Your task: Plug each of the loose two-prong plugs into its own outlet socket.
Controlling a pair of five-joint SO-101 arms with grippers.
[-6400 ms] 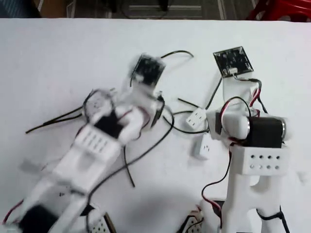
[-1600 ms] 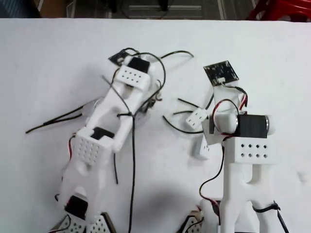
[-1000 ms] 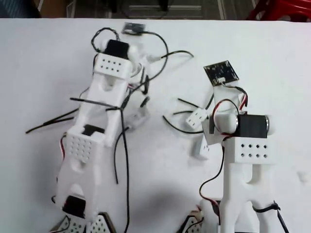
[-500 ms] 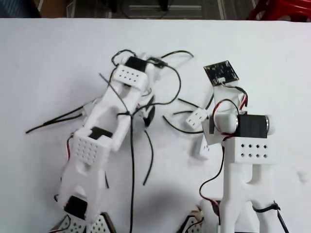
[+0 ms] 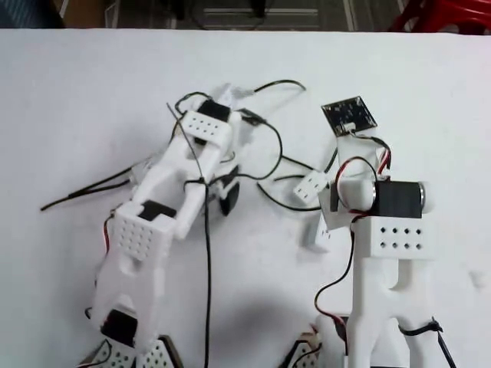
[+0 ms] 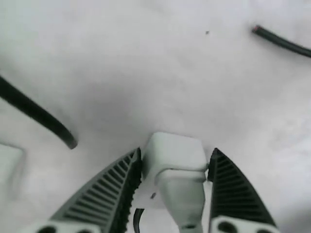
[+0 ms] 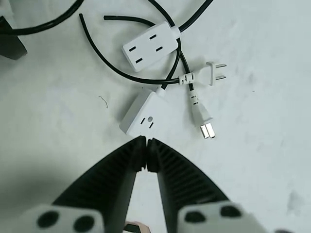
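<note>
My left gripper is shut on a white plug, held close above the white table. In the high view that gripper sits left of centre, under the folded left arm. Past my right gripper, which is shut with nothing in it, lies a small white outlet block. Beyond it is a longer white outlet strip. Two loose two-prong plugs lie beside the block on black cable. The high view shows the strip and the block just left of the right arm.
Black cables loop between the two arms, and one long cable runs toward the table's near edge. More cable ends trail off at the left. A cable end lies near the left gripper.
The left arm swung back from the far side of the table toward the middle, dragging the black cable with it. The right arm has shifted a little to the left.
</note>
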